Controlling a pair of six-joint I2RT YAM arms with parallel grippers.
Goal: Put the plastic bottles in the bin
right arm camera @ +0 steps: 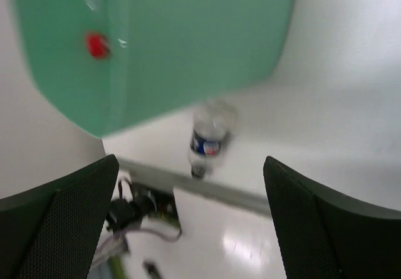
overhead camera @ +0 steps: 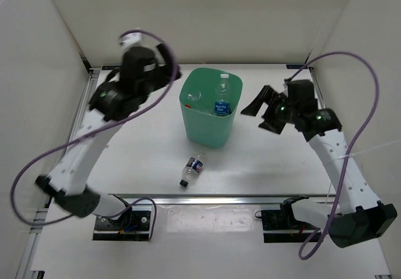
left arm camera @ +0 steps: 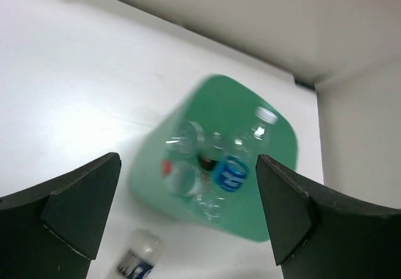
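Note:
The mint-green bin (overhead camera: 209, 131) stands mid-table with several clear plastic bottles inside, one with a blue label and white cap (overhead camera: 222, 103). In the left wrist view the bin (left arm camera: 276, 191) shows from above with the bottles (left arm camera: 230, 172) in it. One bottle with a dark blue label (overhead camera: 193, 169) lies on the table in front of the bin; it also shows in the left wrist view (left arm camera: 138, 260) and in the right wrist view (right arm camera: 208, 138). My left gripper (overhead camera: 168, 72) is open and empty, up left of the bin. My right gripper (overhead camera: 260, 113) is open and empty, right of the bin (right arm camera: 163, 47).
White walls enclose the table on the left, back and right. A metal rail (overhead camera: 213, 199) runs along the table's front edge, with the arm bases and cables (overhead camera: 125, 219) below it.

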